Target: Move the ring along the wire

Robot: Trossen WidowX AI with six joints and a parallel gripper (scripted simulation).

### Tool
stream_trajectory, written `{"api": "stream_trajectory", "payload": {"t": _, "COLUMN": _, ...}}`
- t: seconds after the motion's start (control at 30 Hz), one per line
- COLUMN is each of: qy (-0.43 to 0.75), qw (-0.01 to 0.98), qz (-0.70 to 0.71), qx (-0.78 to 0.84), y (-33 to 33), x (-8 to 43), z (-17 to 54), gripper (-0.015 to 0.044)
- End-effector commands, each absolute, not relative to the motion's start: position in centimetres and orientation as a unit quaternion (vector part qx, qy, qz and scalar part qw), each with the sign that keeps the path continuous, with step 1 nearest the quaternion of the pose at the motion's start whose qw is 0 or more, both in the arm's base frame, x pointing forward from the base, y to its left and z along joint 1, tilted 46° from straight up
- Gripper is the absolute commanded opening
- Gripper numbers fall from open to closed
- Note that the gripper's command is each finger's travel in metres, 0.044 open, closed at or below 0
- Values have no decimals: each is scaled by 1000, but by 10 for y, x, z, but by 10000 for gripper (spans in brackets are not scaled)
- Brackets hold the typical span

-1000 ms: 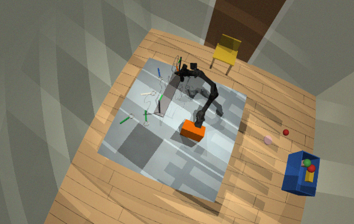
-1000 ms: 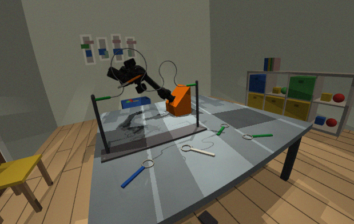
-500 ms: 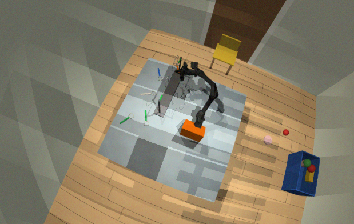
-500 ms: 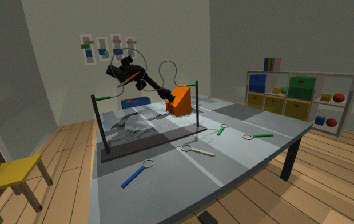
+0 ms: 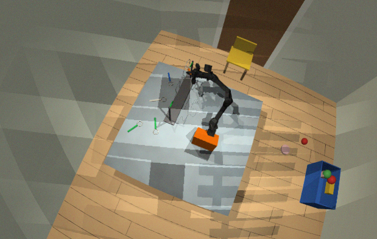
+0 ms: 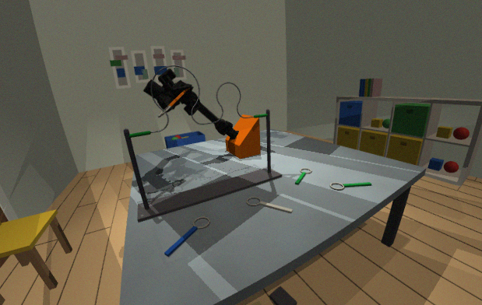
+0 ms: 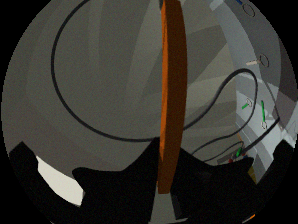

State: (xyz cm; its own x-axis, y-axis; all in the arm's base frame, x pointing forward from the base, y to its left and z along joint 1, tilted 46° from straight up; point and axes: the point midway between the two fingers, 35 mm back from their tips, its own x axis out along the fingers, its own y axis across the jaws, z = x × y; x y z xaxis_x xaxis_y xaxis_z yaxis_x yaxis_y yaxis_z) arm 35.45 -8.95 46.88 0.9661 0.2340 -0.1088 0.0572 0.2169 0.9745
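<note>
The orange handle [image 5: 189,70] [image 6: 178,96] [image 7: 174,75] is held in my shut gripper [image 7: 167,167], high above the table. In the exterior view the handle slants down left to the pale ring [image 6: 163,113], seen nearly edge-on at the lower left of the wire's large loop, beyond the left green part [image 6: 140,134]. The ring is too thin to tell its clearance from the grey wire [image 6: 228,82] [image 7: 52,65]; it is out of the wrist view. The other green part [image 6: 260,115] [image 5: 171,104] adjoins the right post [image 6: 269,144]. The left post [image 6: 137,171] stands nearer the chair.
The dark base [image 6: 211,192] carries both posts. A blue-handled ring [image 6: 181,241], a white-handled ring [image 6: 277,206] and two green-handled rings [image 6: 300,178] [image 6: 357,184] lie on the table. The arm rises from an orange block [image 6: 244,140] [image 5: 205,138]. The wire's second, smaller loop stands toward the right post.
</note>
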Motion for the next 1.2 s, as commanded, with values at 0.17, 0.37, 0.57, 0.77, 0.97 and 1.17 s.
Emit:
{"api": "stream_trajectory", "payload": {"t": 0.17, "qy": 109, "qw": 759, "qz": 63, "qx": 639, "y": -87, "x": 355, "z": 486, "gripper": -150}}
{"api": "stream_trajectory", "payload": {"t": 0.37, "qy": 112, "qw": 763, "qz": 60, "qx": 633, "y": -87, "x": 355, "z": 490, "gripper": -150}}
{"api": "stream_trajectory", "payload": {"t": 0.57, "qy": 115, "qw": 771, "qz": 57, "qx": 624, "y": -87, "x": 354, "z": 491, "gripper": -150}}
{"api": "stream_trajectory", "payload": {"t": 0.77, "qy": 120, "qw": 783, "qz": 50, "qx": 608, "y": -87, "x": 354, "z": 491, "gripper": -150}}
{"api": "stream_trajectory", "payload": {"t": 0.97, "qy": 125, "qw": 796, "qz": 43, "qx": 590, "y": -87, "x": 354, "z": 489, "gripper": -150}}
{"api": "stream_trajectory", "payload": {"t": 1.17, "qy": 131, "qw": 811, "qz": 36, "qx": 569, "y": -88, "x": 354, "z": 488, "gripper": -150}}
